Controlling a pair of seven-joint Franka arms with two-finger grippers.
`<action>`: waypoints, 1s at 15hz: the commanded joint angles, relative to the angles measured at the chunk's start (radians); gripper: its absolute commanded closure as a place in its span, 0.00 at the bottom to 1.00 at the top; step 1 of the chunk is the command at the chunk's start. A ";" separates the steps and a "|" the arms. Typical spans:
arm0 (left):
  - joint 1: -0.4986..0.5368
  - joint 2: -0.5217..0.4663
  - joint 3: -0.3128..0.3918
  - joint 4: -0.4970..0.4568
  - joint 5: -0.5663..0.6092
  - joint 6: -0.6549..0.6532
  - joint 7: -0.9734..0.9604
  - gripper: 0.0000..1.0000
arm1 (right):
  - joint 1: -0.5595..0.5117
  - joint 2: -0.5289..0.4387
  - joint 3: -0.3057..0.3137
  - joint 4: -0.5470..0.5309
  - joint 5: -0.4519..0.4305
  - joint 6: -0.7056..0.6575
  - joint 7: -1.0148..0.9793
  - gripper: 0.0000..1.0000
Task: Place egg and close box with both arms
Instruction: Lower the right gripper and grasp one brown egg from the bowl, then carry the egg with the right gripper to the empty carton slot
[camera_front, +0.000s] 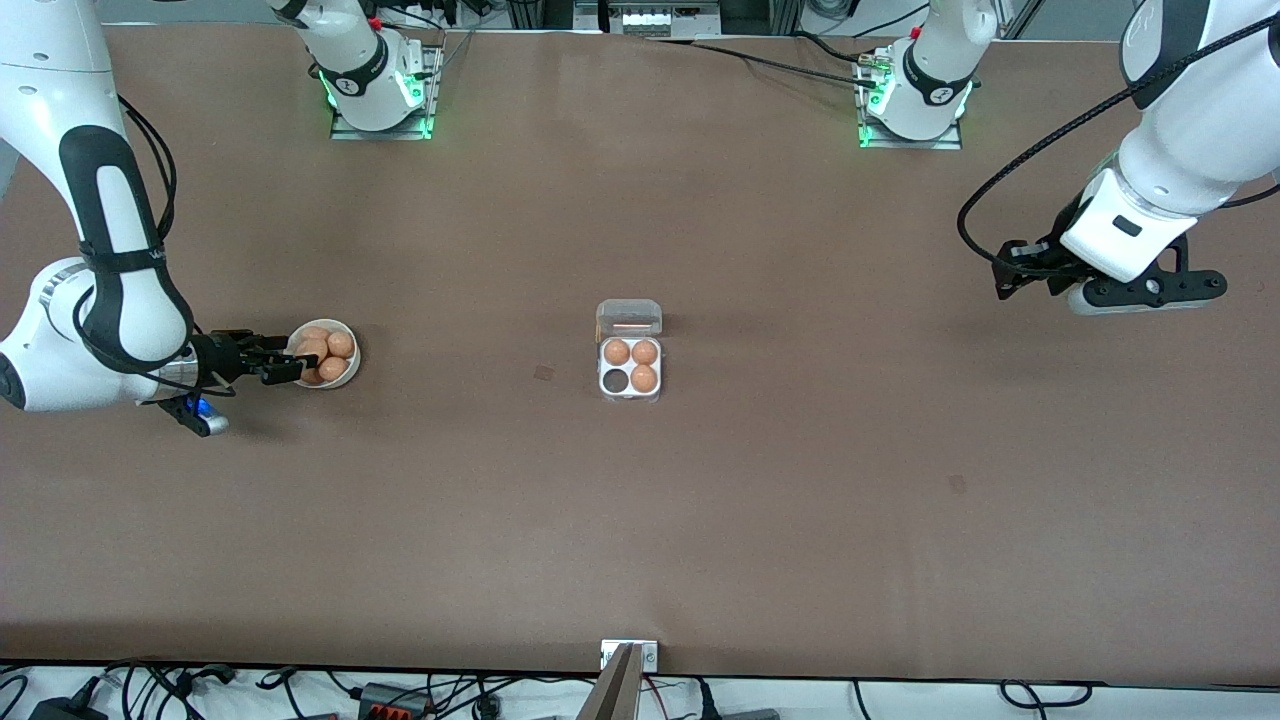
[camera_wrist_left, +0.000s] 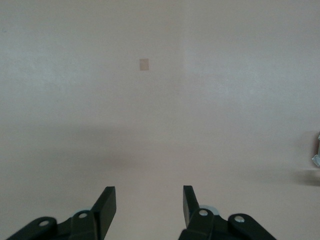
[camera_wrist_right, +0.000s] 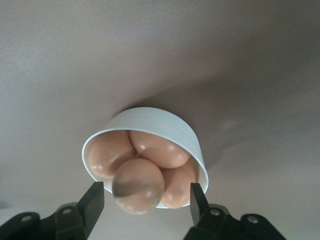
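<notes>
Three eggs (camera_front: 632, 362) in the box (camera_front: 630, 364); bowl (camera_front: 345, 377) holds more.

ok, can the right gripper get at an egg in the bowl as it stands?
Probably yes. The right gripper is at the white bowl's rim with fingers spread either side of the top egg, not yet touching it. Nothing blocks the way. The left gripper waits over bare table.
</notes>
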 joint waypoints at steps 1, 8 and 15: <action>0.007 -0.004 -0.005 0.021 -0.017 -0.020 0.013 0.54 | -0.007 0.012 0.009 0.006 0.019 -0.005 0.003 0.25; 0.007 -0.005 -0.006 0.022 -0.017 -0.020 0.007 0.85 | -0.001 0.016 0.012 0.011 0.017 -0.008 -0.004 0.73; 0.007 -0.005 -0.006 0.022 -0.017 -0.020 0.007 0.91 | 0.056 0.009 0.012 0.290 -0.050 -0.261 -0.012 0.90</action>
